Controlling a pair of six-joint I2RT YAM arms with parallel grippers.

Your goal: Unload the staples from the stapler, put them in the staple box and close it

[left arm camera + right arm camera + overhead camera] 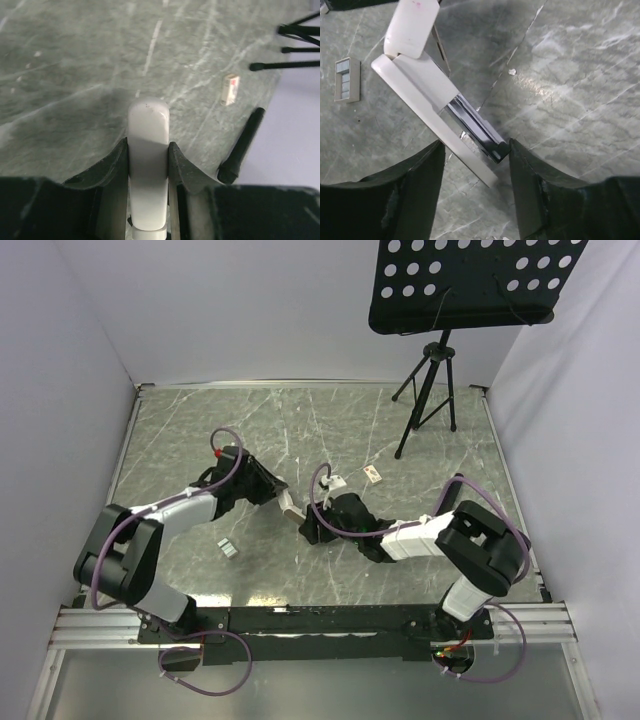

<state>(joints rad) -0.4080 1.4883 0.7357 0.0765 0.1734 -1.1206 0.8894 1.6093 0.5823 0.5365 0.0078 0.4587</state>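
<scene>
Stapler (420,85), one, hinged open, pinched in left tool (147,147), right tool (476,147) flanking its metal channel (475,125), grip unclear

stapler (420,95): white body, with a silvery metal channel inside that shows dark reflections
table (200,430): grey-green, marbled with pale white veins and streaks
left claw (148,146): black
right claw (476,145): black
arms (420,535): white shells with black joints
cables (225,435): purple
small block (347,79): grey, ridged in even bands
small box (230,89): tan and cream with a red mark
music stand (470,280): black, dotted with rows of pale round holes
walls (250,310): plain pale lilac-white
</scene>
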